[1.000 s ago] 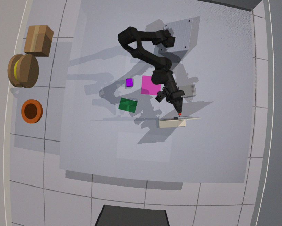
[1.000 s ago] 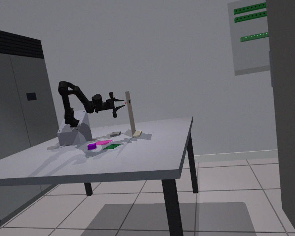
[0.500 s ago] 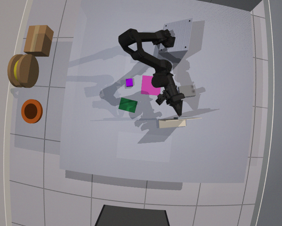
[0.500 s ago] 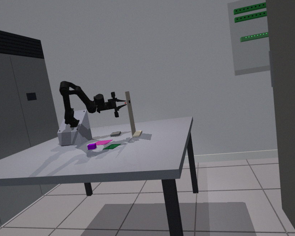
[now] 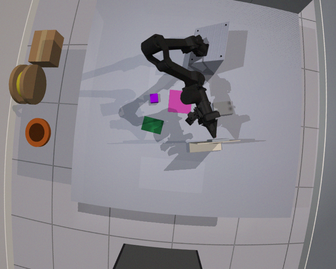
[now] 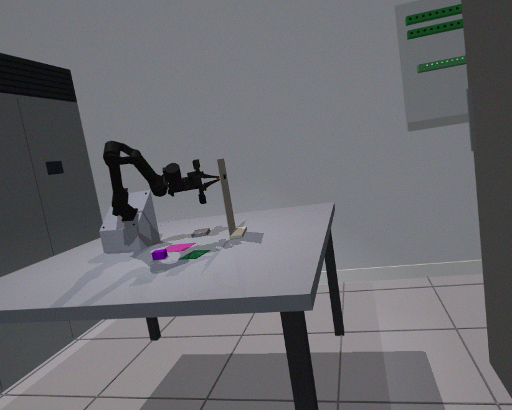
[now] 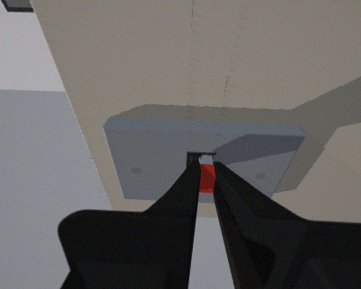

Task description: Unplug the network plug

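The upright beige panel (image 5: pixel 233 141) (image 6: pixel 227 205) (image 7: pixel 121 66) carries a grey socket plate (image 5: pixel 217 140) (image 7: pixel 151 145). The small red plug (image 6: pixel 217 178) (image 7: pixel 207 182) sits at the plate's dark opening, with a pale part showing at its front in the wrist view. My gripper (image 5: pixel 215 136) (image 6: pixel 218 178) (image 7: pixel 205 167) is shut on the plug, one finger on each side, above and below in the exterior view. The thin tab cannot be made out clearly behind the fingertips. A pink square (image 5: pixel 175 101) (image 6: pixel 179 247) lies flat on the table, partly under the arm in the top view.
A purple cube (image 5: pixel 153 98) (image 6: pixel 159 254) and a green rectangle (image 5: pixel 152 124) (image 6: pixel 194 254) lie beside the pink square. A grey flat block (image 5: pixel 225 108) (image 6: pixel 200 232) lies on its other side. The panel's beige foot (image 5: pixel 204 147) (image 6: pixel 238 232) stands on the table.
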Action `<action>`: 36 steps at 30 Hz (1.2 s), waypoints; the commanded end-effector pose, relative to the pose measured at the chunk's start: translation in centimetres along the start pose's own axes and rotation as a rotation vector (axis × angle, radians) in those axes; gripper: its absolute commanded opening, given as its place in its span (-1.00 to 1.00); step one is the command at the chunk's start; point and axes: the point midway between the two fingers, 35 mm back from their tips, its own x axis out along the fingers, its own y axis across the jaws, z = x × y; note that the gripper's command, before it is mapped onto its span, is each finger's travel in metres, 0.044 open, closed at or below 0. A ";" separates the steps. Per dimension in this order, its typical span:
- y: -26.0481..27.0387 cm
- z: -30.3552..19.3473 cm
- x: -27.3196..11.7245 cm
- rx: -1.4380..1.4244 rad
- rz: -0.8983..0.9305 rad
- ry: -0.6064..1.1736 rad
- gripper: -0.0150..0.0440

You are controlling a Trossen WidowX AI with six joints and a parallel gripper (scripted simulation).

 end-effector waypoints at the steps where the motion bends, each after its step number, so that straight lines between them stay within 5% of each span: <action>1: 0.0 0.0 0.0 -0.003 -0.001 0.002 -0.49; 36: -0.1 -0.5 -1.8 -0.003 -0.002 0.002 -0.49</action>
